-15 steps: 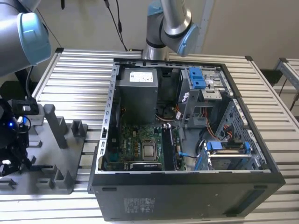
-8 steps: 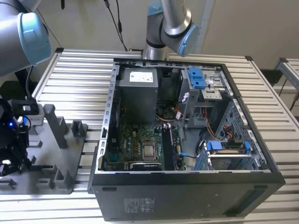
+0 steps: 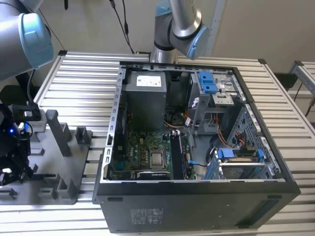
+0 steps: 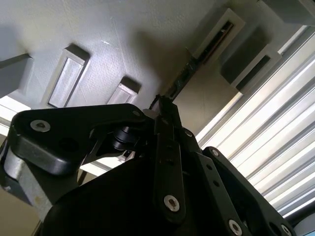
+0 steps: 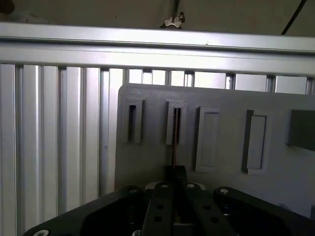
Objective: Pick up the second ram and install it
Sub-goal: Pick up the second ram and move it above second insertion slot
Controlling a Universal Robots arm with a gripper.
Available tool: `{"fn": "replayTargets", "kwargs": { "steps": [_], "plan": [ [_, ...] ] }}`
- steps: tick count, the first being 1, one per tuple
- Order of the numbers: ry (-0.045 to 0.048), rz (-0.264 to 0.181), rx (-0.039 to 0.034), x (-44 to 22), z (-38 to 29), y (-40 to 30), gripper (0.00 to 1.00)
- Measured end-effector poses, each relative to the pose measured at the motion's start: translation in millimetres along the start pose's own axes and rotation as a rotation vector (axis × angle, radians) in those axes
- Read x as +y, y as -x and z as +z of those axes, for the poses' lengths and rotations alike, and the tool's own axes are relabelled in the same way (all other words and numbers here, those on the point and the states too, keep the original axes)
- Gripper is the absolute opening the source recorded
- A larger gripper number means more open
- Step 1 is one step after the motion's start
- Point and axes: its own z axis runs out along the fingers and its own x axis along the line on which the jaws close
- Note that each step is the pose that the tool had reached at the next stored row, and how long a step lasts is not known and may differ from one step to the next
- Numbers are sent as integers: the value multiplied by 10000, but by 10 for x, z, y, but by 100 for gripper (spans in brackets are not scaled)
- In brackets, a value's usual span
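Ribbed aluminium table [image 3: 74,73] runs under everything in the exterior view, with a pale wall behind it. Towards the exterior view's right we see an open black case [image 3: 197,206] lying on its side. Its green board [image 3: 147,152] faces up, and a grey power supply [image 3: 145,98] and blue-tabbed drive cages sit inside. On the exterior view's left a grey tray [image 3: 74,164] rests on the table just beside the case, with upright posts [image 3: 59,130] and low holders on it. The arm [image 3: 177,24] comes in from the exterior view's top left, and its black wrist end hangs over the tray at the exterior view's far left edge.

In the first wrist view we look along the dark gripper [image 5: 174,173] at the tray's row of narrow slots. The ram [image 5: 173,147] shows edge-on as a thin dark strip that runs from between the fingertips into one slot [image 5: 169,123]. The second wrist view shows the same thing from the other side: the ram [image 4: 183,77] stretches from the fingers [image 4: 167,128] to a raised slot holder [image 4: 216,34]. The fingers stand drawn in close, pinching the ram's near edge between them. We cannot tell whether its far end sits fully down in the slot or is partly lifted out
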Motion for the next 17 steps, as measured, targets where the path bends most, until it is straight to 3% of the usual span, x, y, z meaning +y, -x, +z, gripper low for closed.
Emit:
{"fn": "replayTargets", "kwargs": {
  "steps": [2, 10, 17],
  "plan": [
    [2, 1, 1, 1, -26, 0, 13],
    [2, 1, 1, 9, -280, 6, 13],
    [3, 0, 1, 13, -464, 10, 13]
  ]
}}
